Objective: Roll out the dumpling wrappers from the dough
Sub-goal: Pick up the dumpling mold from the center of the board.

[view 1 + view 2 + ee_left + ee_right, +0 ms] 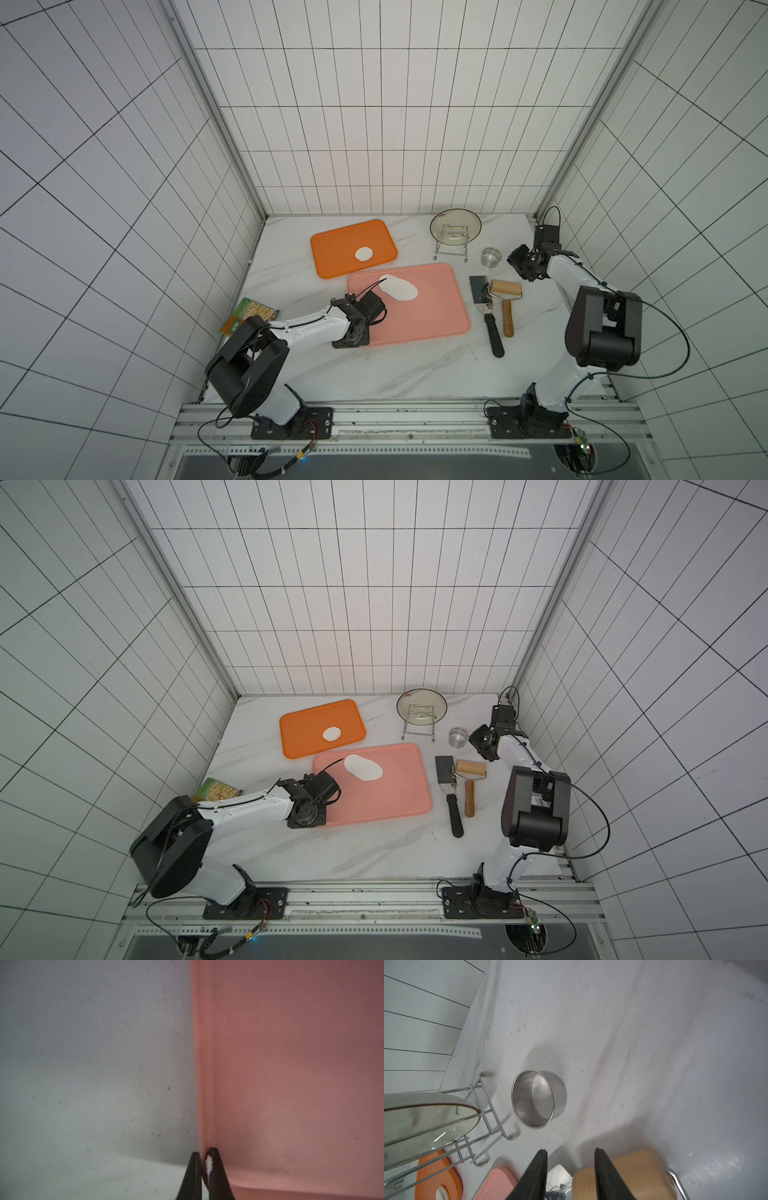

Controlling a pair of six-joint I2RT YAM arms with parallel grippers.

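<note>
As I look across from the left wall, a green and orange food packet point(249, 318) lies on the marble table point(415, 374), half hidden behind the left arm. That arm reaches low over the table to the left edge of the pink board point(432, 307). In the wrist view the left gripper point(204, 1152) is pinched tight on the board's raised rim, one finger outside on the marble and one inside on the pink surface, with a white fleck stuck between the tips. Behind the board sits the orange tray point(332, 249), close to it at one corner, and on the tray lies one dumpling wrapper point(364, 254), a neat white disc toward its right side. The dough point(398, 288) is on the pink board, a flat white oval with an uneven outline, up in the far left part, just beyond the left wrist. Further right, at the back, a glass plate point(455, 226) stands on edge in a wire rack point(451, 249). Beside the rack stands the steel ring point(491, 256), upright and open on the marble. In front of it a scraper point(484, 299) with a black handle lies next to the wooden roller point(506, 289), whose wire frame meets the scraper's blade. The right gripper point(570, 1152) hangs in the air near the ring and the roller's drum, its jaws partly spread and holding nothing.
</note>
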